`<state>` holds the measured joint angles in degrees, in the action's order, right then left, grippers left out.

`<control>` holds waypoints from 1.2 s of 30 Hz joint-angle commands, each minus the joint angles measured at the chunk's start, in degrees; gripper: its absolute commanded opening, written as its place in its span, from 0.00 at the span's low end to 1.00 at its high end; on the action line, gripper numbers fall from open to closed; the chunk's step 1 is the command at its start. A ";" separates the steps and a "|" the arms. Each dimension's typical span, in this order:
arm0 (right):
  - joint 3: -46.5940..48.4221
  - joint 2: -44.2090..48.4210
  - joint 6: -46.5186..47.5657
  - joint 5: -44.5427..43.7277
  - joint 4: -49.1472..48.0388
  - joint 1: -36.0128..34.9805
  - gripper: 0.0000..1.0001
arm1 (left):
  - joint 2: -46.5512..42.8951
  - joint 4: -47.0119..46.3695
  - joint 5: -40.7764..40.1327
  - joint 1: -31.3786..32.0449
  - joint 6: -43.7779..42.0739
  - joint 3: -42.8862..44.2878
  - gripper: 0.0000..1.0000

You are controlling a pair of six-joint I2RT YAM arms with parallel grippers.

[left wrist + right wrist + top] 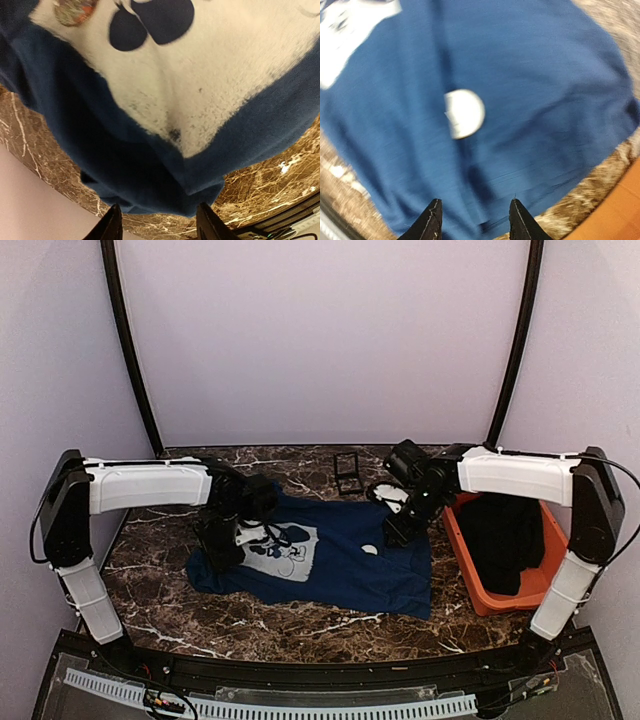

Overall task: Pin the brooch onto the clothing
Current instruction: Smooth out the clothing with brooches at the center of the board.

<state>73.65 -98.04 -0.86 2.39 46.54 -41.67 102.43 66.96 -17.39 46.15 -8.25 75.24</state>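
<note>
The navy T-shirt (340, 565) lies spread on the marble tabletop (160, 585), print up. The brooch (464, 113) sits colourful side up on the shirt's white print. The right jaws hover above the shirt's right half, partly open and empty. The left jaws hang over the print (210, 75), also parted, gripping nothing. Far right, an orange bin (478, 590).
</note>
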 commanded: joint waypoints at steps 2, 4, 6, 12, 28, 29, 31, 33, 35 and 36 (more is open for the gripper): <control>3.48 -5.49 -2.59 -7.73 -5.11 2.92 0.44 | -8.40 -4.36 2.83 0.24 -0.27 5.67 0.54; 4.77 -7.78 -2.36 -8.57 -5.88 3.58 0.45 | -8.62 -6.85 5.85 0.25 -0.74 6.92 0.58; 6.17 -10.02 -2.21 -9.03 -5.69 4.15 0.45 | -7.83 -8.94 8.52 0.34 -1.17 7.38 0.62; 7.30 -13.98 -2.49 -9.92 -6.56 5.68 0.46 | -1.58 -13.40 14.59 0.34 -1.83 7.31 0.63; 7.62 -17.26 -1.60 -10.30 -7.45 7.13 0.46 | 6.65 -17.27 14.34 0.24 -2.65 4.51 0.41; 7.83 -17.51 -1.60 -10.30 -7.39 7.17 0.46 | 6.95 -17.20 14.16 0.25 -2.60 4.48 0.37; 8.12 -17.82 -1.43 -10.18 -7.33 7.35 0.46 | 7.05 -17.12 13.36 0.24 -2.52 4.26 0.36; 8.30 -18.09 -1.23 -10.04 -7.39 7.36 0.46 | 7.23 -16.85 12.38 0.25 -2.48 4.19 0.36; 8.29 -18.23 -1.05 -9.93 -7.42 7.39 0.46 | 7.17 -16.53 11.43 0.26 -2.35 4.49 0.40; 8.20 -18.24 -1.00 -9.95 -7.43 7.39 0.46 | 6.62 -16.70 11.20 0.26 -2.32 4.44 0.46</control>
<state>80.58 -115.04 -2.28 -7.29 39.99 -34.85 109.51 49.36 -4.36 46.19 -10.52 80.38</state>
